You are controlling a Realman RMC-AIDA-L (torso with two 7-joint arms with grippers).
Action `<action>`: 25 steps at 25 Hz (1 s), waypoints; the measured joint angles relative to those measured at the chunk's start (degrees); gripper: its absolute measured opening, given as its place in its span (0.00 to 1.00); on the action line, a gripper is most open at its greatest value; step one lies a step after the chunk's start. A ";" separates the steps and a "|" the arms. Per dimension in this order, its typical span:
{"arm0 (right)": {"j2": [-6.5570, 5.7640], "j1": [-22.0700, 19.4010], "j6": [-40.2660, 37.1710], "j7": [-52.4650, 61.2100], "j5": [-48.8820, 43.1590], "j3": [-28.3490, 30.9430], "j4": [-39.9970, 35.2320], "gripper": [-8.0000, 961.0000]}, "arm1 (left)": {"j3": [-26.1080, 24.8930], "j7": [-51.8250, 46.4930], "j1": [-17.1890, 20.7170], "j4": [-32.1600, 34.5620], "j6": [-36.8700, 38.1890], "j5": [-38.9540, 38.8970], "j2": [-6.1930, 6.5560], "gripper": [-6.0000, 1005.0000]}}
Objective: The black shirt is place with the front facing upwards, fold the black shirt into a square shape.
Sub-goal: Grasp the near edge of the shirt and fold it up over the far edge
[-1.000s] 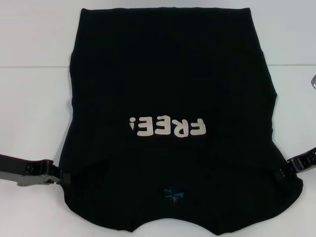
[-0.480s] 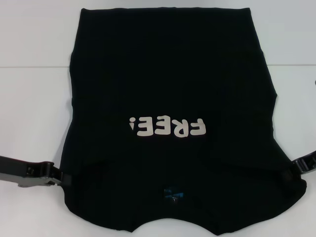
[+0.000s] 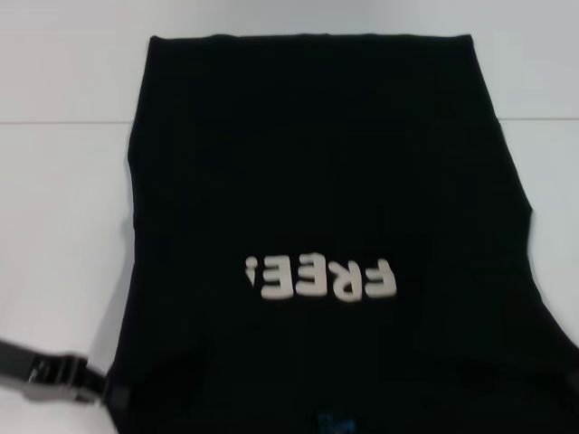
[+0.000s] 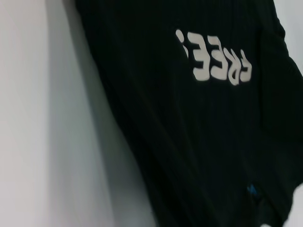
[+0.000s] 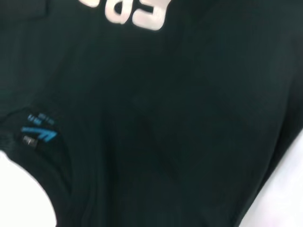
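Sleeves apparently tucked under on black shirt (image 3: 317,181), lengthwise fold outstanding; left hand (image 3: 99,387) at shoulder edge, grip state indeterminable.

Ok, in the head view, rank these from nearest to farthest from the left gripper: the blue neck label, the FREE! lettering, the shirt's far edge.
From the left gripper, at the near left edge of the black shirt:
1. Blue neck label, near edge, toward the middle.
2. FREE! lettering, mid-shirt; not much farther than the label.
3. Far edge, at the top, clearly farthest.
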 joint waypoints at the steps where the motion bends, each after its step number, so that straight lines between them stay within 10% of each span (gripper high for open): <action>1: -0.23 -0.43 -1.27 -0.79 -0.04 0.00 -0.03 0.03 | -0.01 0.34 0.18 0.03 1.47 0.57 0.07 0.06; 18: 0.21 -3.85 -3.50 -5.49 0.10 8.69 3.07 0.03 | -0.48 3.31 -1.13 -1.14 7.73 3.69 0.03 0.07; 25: -3.58 -5.29 1.48 -5.88 13.61 25.40 8.22 0.03 | -9.57 3.09 -3.96 -5.57 -3.81 -4.01 2.35 0.08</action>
